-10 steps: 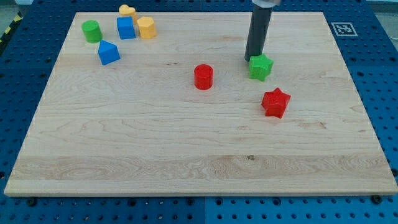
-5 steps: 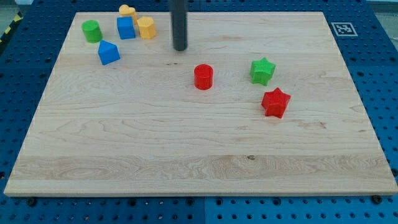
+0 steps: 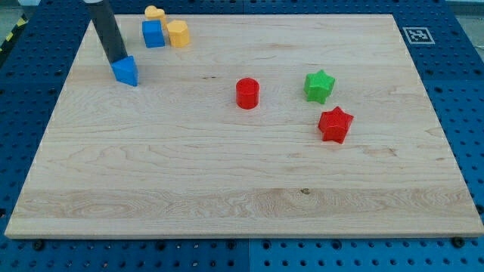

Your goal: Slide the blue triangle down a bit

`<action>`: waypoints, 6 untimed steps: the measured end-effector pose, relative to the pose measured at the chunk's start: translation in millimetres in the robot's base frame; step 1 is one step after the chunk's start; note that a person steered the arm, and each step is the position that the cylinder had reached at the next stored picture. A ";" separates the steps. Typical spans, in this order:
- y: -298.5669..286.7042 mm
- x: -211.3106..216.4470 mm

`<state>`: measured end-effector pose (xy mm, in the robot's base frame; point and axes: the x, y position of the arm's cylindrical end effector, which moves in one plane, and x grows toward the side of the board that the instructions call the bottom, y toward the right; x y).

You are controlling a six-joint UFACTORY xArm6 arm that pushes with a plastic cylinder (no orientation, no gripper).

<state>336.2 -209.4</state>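
Note:
The blue triangle (image 3: 125, 72) lies near the board's top left. My tip (image 3: 119, 61) is at its upper left edge and touches it. The dark rod rises from there toward the view's top left and covers the spot where a green cylinder stood; that block does not show now.
A blue cube (image 3: 153, 34) and two yellow blocks (image 3: 178, 34) (image 3: 155, 12) sit at the top, right of the rod. A red cylinder (image 3: 247, 93), a green star (image 3: 318, 85) and a red star (image 3: 335, 125) lie mid-right. The wooden board (image 3: 227, 189) carries them all.
My tip swept from the green star leftward across the board's top to the blue triangle. The triangle has shifted slightly down and left. The green cylinder is now hidden behind the rod.

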 end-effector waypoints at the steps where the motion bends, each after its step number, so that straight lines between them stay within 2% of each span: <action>1: 31.5 7.1; 3: 40.1 49.0; 6: 29.4 136.4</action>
